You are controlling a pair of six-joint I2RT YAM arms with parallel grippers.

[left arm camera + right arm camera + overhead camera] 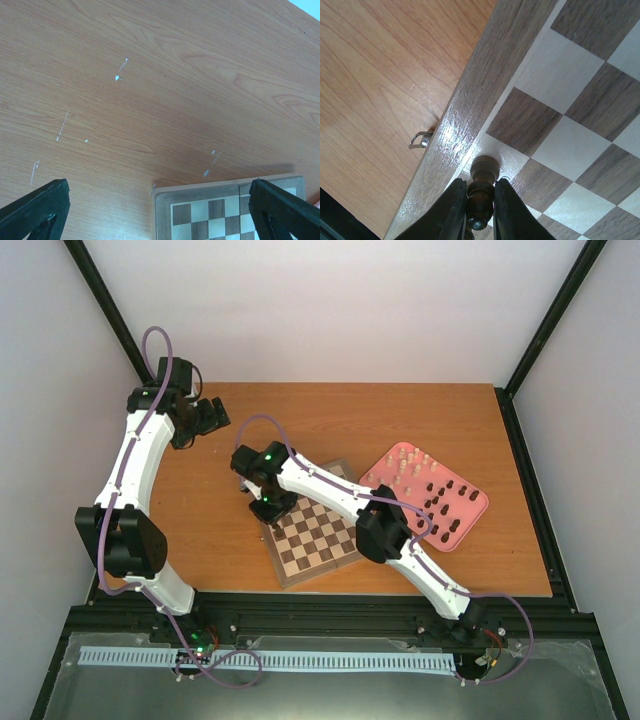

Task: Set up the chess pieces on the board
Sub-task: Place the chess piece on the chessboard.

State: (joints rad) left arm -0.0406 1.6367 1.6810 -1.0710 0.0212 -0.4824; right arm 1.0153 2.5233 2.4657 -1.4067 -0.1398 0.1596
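The wooden chessboard (318, 538) lies mid-table, turned at an angle; no standing pieces show on it in the top view. My right gripper (268, 508) is over the board's left edge, shut on a dark brown chess piece (482, 192). In the right wrist view the piece's base (485, 169) is at a light square by the border; I cannot tell whether it touches. Several dark and cream pieces (445, 502) stand in the pink tray (381, 471). My left gripper (207, 418) is open and empty over bare table at the far left. The board's corner (165, 202) shows in its wrist view.
The pink tray lies right of the board, near the table's right edge (525, 490). A small metal clasp (420, 140) sticks out from the board's side. Black frame posts (105, 300) stand at the back corners.
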